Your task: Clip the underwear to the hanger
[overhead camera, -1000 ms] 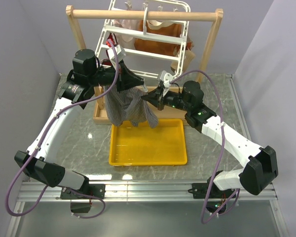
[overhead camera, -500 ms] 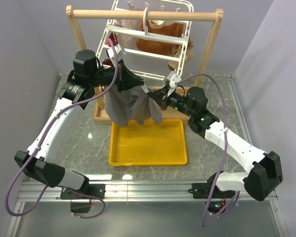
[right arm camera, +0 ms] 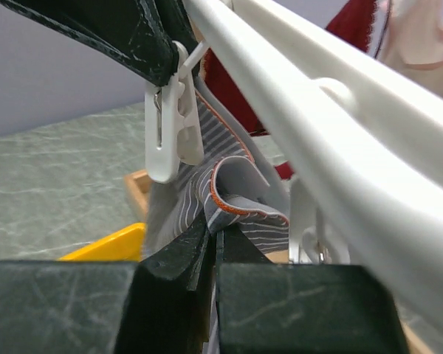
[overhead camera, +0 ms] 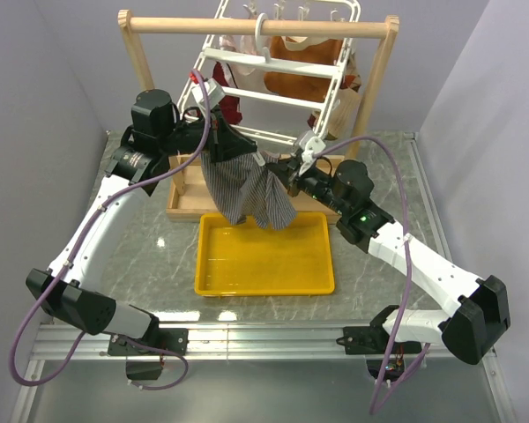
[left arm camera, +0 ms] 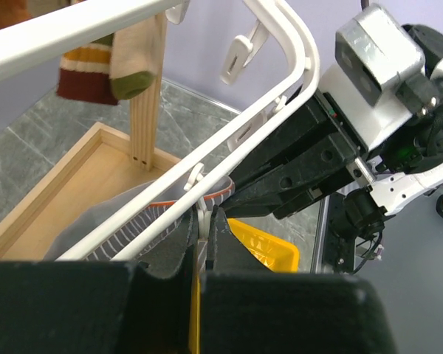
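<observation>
The grey striped underwear (overhead camera: 247, 189) hangs between my two grippers, above the back edge of the yellow tray. My left gripper (overhead camera: 231, 144) is shut on a small white clip (left arm camera: 201, 215) dangling from the white hanger's rim (overhead camera: 273, 60). The same clip (right arm camera: 170, 133) shows in the right wrist view, pinched at its top by a black finger, with the underwear (right arm camera: 236, 195) just behind and below it. My right gripper (overhead camera: 274, 169) is shut on the underwear's orange-trimmed waistband (right arm camera: 240, 210), jaws (right arm camera: 215, 232) closed on a fold. The hanger rim (left arm camera: 229, 151) crosses just above the left jaws.
A yellow tray (overhead camera: 264, 273) lies on the marble table below. The wooden frame stand (overhead camera: 256, 26) holds the hanger, with its wooden base box (overhead camera: 181, 207) behind the tray. Orange-brown garments (overhead camera: 300, 66) and dark red underwear (overhead camera: 232, 107) hang on the rack. Socks (left arm camera: 103, 70) hang nearby.
The hanger has swung to the right and tilted. The underwear has shifted right with it. The right arm has shifted slightly to the right and still holds the waistband; the left gripper stays on the clip.
</observation>
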`<state>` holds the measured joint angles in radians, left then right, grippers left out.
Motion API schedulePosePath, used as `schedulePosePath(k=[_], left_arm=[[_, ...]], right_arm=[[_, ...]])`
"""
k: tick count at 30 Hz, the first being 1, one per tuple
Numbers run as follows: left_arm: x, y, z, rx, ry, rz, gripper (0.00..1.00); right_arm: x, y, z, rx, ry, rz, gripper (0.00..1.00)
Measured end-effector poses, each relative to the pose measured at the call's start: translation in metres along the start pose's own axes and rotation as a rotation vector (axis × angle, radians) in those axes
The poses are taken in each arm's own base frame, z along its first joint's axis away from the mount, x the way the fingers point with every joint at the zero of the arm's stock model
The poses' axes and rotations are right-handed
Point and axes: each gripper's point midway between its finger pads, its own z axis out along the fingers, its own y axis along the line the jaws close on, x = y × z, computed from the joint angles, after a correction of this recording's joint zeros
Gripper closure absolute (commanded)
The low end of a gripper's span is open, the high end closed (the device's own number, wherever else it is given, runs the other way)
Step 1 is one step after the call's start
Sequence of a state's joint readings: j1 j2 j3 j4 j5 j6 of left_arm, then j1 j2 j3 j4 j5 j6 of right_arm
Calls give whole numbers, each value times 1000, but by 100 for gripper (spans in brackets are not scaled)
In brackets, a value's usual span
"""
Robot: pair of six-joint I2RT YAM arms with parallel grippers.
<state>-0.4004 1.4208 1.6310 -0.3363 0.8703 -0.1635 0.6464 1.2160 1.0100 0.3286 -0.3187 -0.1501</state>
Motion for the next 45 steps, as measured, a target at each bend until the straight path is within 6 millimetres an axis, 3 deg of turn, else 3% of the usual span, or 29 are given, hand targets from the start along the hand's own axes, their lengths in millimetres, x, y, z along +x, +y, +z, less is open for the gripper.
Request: schedulePosePath(k=[12,27,45], left_arm=[[3,7,-1,-51,8,-35,100],[7,13,1,-107,19,-48,100],[7,15,-1,-136,27,-57,100]], right_arm=[[28,10,-1,77,20,-211,100],[-5,3,-2,197,-100,-491,100],[17,10,1,166,-49,-760,100]])
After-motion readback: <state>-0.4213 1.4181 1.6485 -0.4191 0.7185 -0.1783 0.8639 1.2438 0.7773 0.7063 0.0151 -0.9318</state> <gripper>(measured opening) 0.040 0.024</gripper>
